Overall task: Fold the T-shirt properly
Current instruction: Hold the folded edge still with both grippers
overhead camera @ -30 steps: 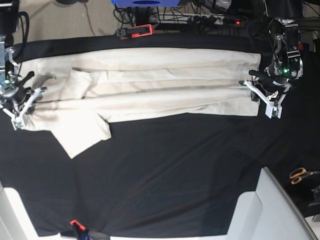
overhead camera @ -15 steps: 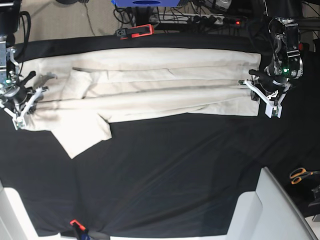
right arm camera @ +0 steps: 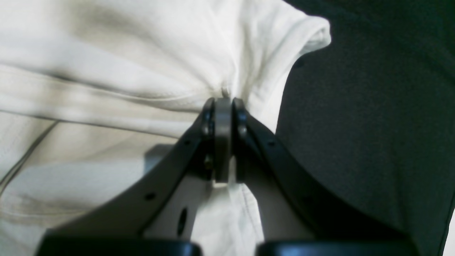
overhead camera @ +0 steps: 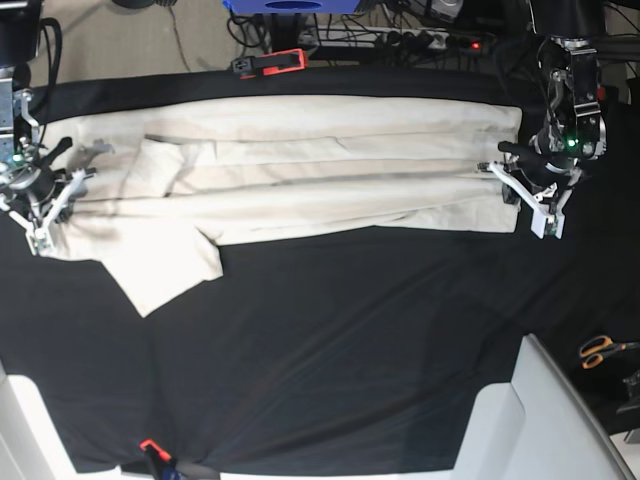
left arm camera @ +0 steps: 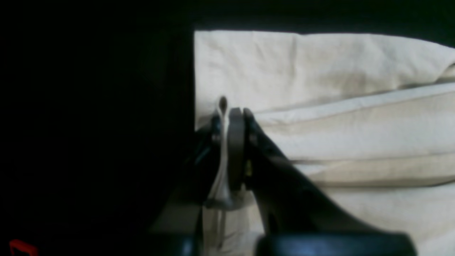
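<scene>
The cream T-shirt [overhead camera: 320,170] lies stretched sideways across the far half of the black table cloth [overhead camera: 330,350], folded lengthwise, with one sleeve [overhead camera: 165,265] sticking out toward the near side. My left gripper [overhead camera: 493,167] is at the shirt's right end, shut on the hem. The left wrist view shows my left gripper [left arm camera: 229,113] pinching a thin edge of the T-shirt [left arm camera: 320,71]. My right gripper [overhead camera: 72,182] is at the shirt's left end. In the right wrist view, my right gripper [right arm camera: 224,103] is shut on a bunched fold of the T-shirt [right arm camera: 106,53].
A red-handled clamp [overhead camera: 270,63] sits at the table's far edge and another clamp [overhead camera: 155,455] at the near edge. Orange scissors [overhead camera: 600,350] lie at the right. White padded shapes [overhead camera: 540,420] fill the near right corner. Cables and a power strip [overhead camera: 420,38] run behind the table.
My right gripper has moved slightly toward the far edge, taking the shirt's left end with it. The left gripper has hardly moved.
</scene>
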Controlling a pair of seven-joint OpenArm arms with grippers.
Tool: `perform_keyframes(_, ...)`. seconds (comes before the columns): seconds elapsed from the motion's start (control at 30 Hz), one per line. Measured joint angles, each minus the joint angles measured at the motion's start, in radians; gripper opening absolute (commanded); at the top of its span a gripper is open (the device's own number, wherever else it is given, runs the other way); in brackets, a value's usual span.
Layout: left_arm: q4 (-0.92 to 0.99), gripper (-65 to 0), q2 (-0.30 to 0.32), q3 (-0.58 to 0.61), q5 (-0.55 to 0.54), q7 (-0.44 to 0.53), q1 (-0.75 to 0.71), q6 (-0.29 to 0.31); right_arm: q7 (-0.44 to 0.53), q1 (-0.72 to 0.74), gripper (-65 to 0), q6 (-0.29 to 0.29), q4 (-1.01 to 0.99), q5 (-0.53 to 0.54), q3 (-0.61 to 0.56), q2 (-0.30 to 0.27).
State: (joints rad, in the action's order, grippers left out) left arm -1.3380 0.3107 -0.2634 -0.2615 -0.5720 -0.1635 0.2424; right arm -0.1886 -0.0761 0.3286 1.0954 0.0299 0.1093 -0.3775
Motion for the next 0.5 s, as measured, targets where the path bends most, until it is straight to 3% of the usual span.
perform_keyframes(0.5,-0.112,-65.0,0.0,-0.005,-0.001,-0.008,0.087,-0.011,-0.014,0.046,-65.0,0.001,0.0,-0.002,0.0,0.0)
